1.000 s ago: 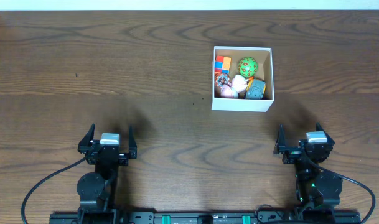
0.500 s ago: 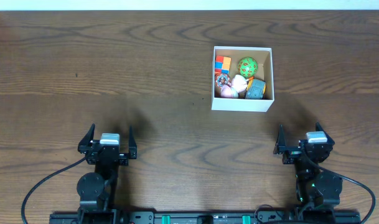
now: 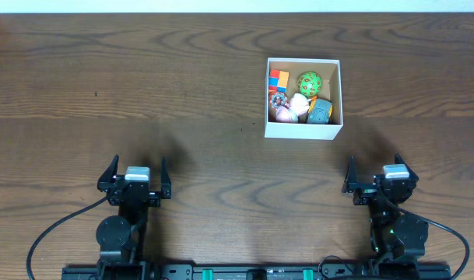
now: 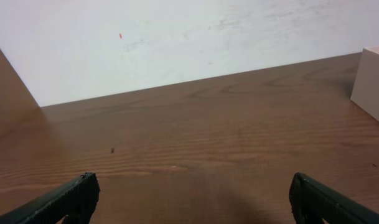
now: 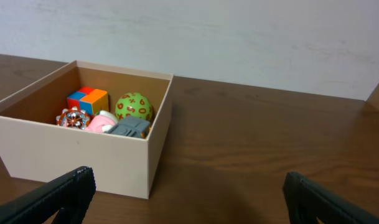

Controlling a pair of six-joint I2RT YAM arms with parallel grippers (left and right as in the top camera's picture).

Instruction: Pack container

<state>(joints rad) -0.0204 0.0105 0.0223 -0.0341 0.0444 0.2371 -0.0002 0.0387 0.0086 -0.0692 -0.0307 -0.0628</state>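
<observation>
The container (image 3: 303,129) is a square white box with a tan inside, at the right of the table's middle. It holds a colour cube (image 3: 279,78), a green ball (image 3: 309,81) and several other small toys. It also shows in the right wrist view (image 5: 83,149), ahead and to the left. My left gripper (image 3: 135,168) is open and empty at the front left. My right gripper (image 3: 374,173) is open and empty at the front right, well short of the container. In the left wrist view only the container's corner (image 4: 373,84) shows at the right edge.
The dark wooden table (image 3: 143,78) stretches bare to the left and behind the container. A white wall (image 4: 177,37) stands beyond the table's far edge.
</observation>
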